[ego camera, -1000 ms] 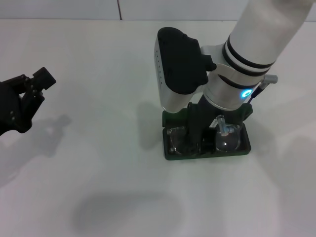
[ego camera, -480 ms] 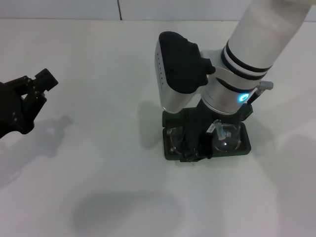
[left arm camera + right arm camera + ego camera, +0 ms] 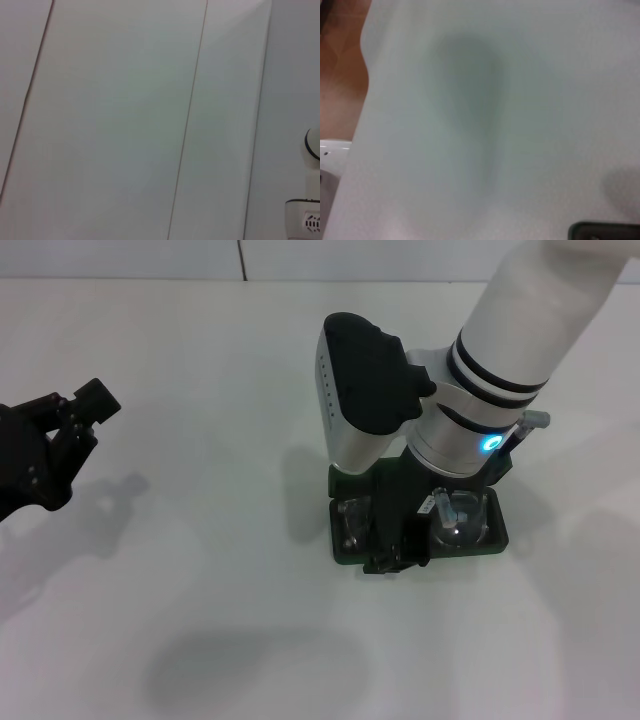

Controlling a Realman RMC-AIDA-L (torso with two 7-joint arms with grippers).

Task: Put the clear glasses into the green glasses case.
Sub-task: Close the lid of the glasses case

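The green glasses case (image 3: 498, 538) lies open on the white table, right of centre in the head view. The clear glasses (image 3: 462, 524) rest inside it, with a lens showing on either side of my right arm. My right gripper (image 3: 400, 554) reaches down over the middle of the case, its black tip at the case's near edge, and hides the bridge of the glasses. A dark corner of the case (image 3: 605, 231) appears in the right wrist view. My left gripper (image 3: 72, 410) is parked nearly closed at the far left, holding nothing.
The white table (image 3: 200, 570) stretches around the case, with my arm's shadow on its near part. The bulky right wrist housing (image 3: 355, 380) hangs above the case's far side. The left wrist view shows only white panels and a bit of robot body (image 3: 306, 220).
My right gripper has shifted slightly toward the near edge of the case, while the glasses stay lying in it. The left arm has hardly moved.
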